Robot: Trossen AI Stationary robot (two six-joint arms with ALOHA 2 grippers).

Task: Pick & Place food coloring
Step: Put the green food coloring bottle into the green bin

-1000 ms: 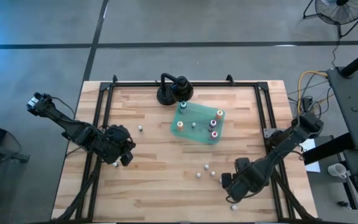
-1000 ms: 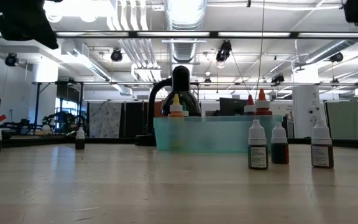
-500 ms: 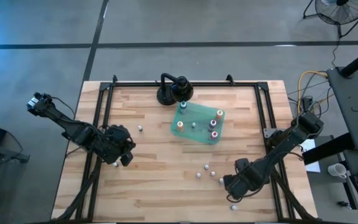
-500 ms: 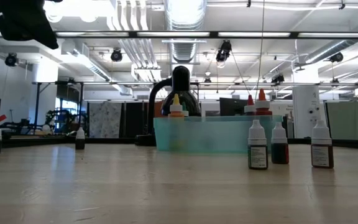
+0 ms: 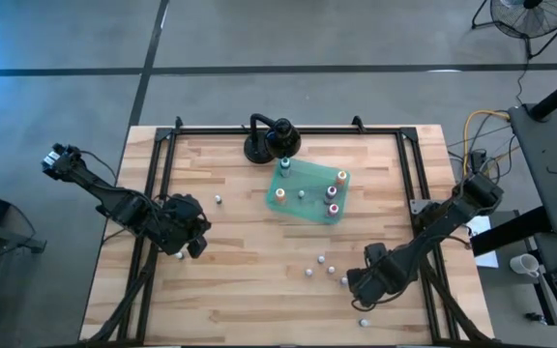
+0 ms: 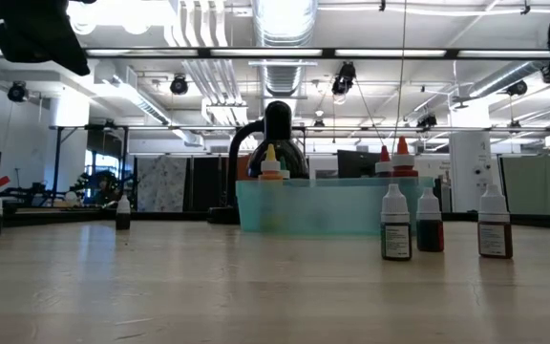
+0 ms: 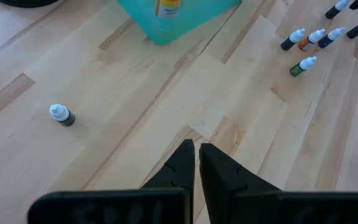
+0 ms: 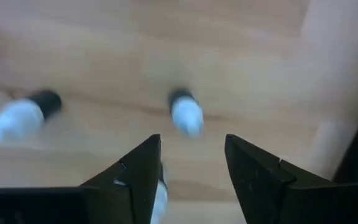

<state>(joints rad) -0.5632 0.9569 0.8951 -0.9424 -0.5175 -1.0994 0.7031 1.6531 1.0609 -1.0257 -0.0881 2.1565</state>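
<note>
Just ahead of the right gripper (image 8: 188, 171), parted to straddle it, stands a white-capped dark food-coloring bottle (image 8: 184, 113); left gripper (image 7: 196, 163) clenched, waiting.

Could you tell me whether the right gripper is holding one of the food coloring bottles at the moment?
No, in the right wrist view the right gripper has open jaws with nothing between them, and a white-capped bottle stands on the table beyond.
</note>
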